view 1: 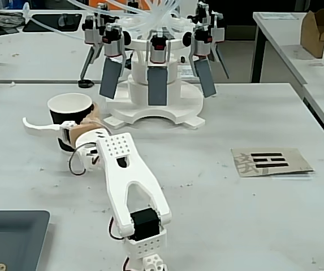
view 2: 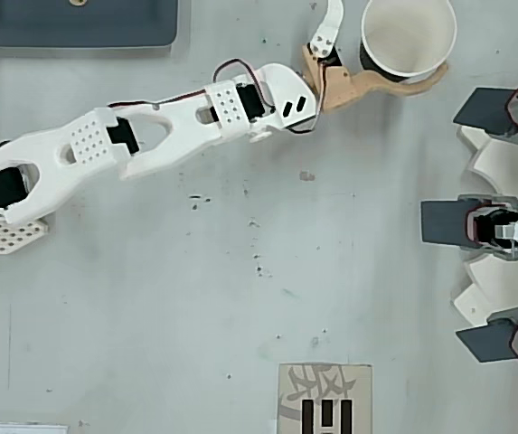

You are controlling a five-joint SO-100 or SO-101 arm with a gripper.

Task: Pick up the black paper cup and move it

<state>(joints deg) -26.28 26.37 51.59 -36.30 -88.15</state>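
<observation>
The black paper cup stands upright on the grey table, with a white rim and a white inside. In the overhead view the black paper cup is near the top edge. My gripper is open wide around it. In the fixed view the white finger sticks out to the left in front of the cup. The tan finger lies against the cup's right side. From above, my gripper has its tan finger along the cup's lower side and its white finger well apart to the left.
A white fixture carrying several dark grey plates stands just behind and to the right of the cup, and at the right edge from above. A cardboard card lies right. A dark tray sits front left.
</observation>
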